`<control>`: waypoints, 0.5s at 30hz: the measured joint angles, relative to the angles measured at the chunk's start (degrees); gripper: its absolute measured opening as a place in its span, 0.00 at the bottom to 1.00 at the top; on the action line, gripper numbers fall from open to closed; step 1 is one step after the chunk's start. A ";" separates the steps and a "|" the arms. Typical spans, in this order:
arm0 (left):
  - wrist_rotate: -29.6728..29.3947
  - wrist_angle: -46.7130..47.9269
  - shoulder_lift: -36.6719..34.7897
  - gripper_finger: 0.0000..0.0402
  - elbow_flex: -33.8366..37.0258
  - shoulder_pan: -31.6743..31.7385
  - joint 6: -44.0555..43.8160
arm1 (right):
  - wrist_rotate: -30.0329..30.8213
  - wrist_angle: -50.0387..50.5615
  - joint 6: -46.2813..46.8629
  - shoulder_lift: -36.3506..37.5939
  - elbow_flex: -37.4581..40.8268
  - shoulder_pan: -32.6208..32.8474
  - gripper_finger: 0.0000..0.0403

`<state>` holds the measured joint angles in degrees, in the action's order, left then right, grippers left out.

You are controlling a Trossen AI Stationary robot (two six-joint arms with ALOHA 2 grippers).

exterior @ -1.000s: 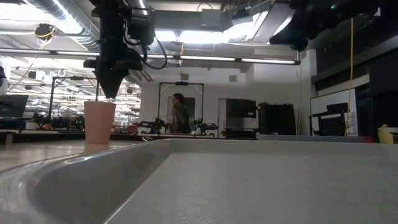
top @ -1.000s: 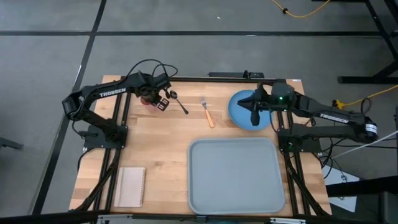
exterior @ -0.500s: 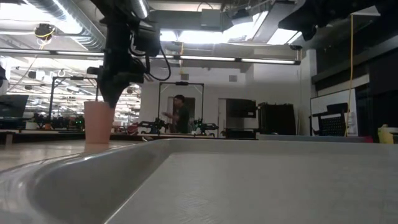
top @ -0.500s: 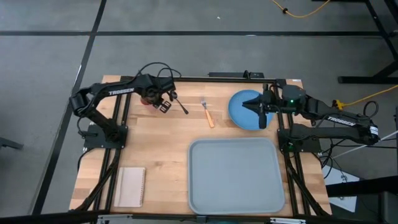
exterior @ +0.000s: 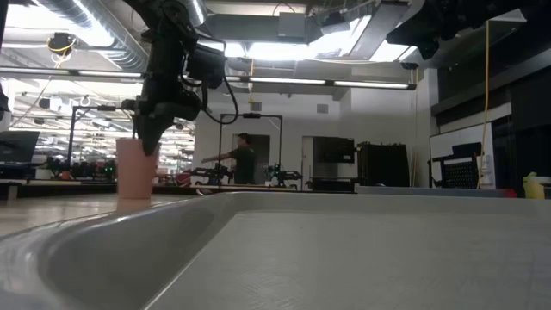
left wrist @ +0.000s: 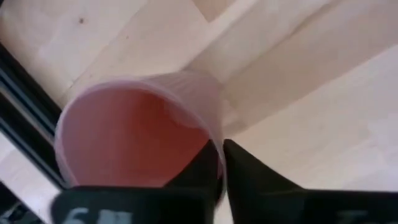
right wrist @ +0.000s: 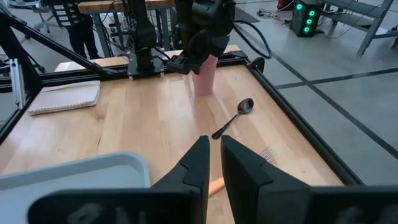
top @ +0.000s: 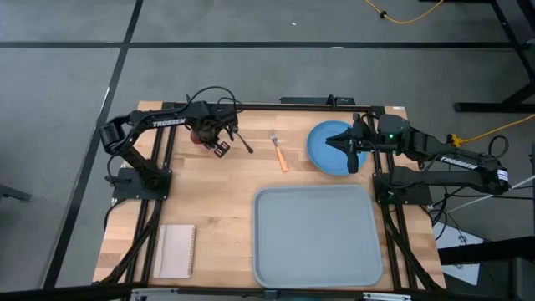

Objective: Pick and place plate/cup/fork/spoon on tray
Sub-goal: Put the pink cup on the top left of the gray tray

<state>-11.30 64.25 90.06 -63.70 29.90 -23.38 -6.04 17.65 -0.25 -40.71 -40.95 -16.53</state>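
Note:
The pink-red cup (top: 199, 132) stands upright on its base at the table's far left; it also shows in the low view (exterior: 136, 172). My left gripper (top: 209, 136) points down at the cup's rim and is shut on it. The dark spoon (top: 243, 139) and the orange-handled fork (top: 279, 152) lie flat on the wood between the cup and the light-blue plate (top: 322, 155). My right gripper (top: 334, 142) hovers slightly open and empty over the plate. The grey-blue tray (top: 318, 236) lies at the near right. My left gripper (left wrist: 222, 168) has one finger inside the cup and one finger (left wrist: 252, 183) outside, with the cup's wall at the rim (left wrist: 217, 146) between them. The fingers come from above, pointing down. The cup stands upright with its base on the table.
A white notepad (top: 175, 251) lies at the near left corner. Bare wood lies between the notepad and the tray. The tray's rim fills the foreground of the low view (exterior: 129, 250). A person moves in the room far behind the table (exterior: 245, 159).
My left gripper has come down onto the cup's rim, and its arm has drifted a little toward the table's right. My right gripper has shifted slightly toward the table's right edge above the plate, then held still. The cup has stayed in place.

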 joint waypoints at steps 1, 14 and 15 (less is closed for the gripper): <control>-0.51 -0.07 0.00 0.02 0.00 -0.01 0.15 | -0.03 0.00 -0.02 0.00 0.00 0.00 0.11; -4.22 5.02 -0.02 0.00 -20.67 -7.36 3.13 | -25.02 -6.65 1.45 5.17 0.00 2.66 0.11; -4.17 4.51 -0.04 0.00 -22.90 -8.92 3.91 | -25.71 -6.48 1.47 5.85 0.00 2.86 0.11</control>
<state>-15.46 68.76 90.02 -86.61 20.97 -19.47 -31.76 11.17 1.22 -34.86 -40.95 -13.67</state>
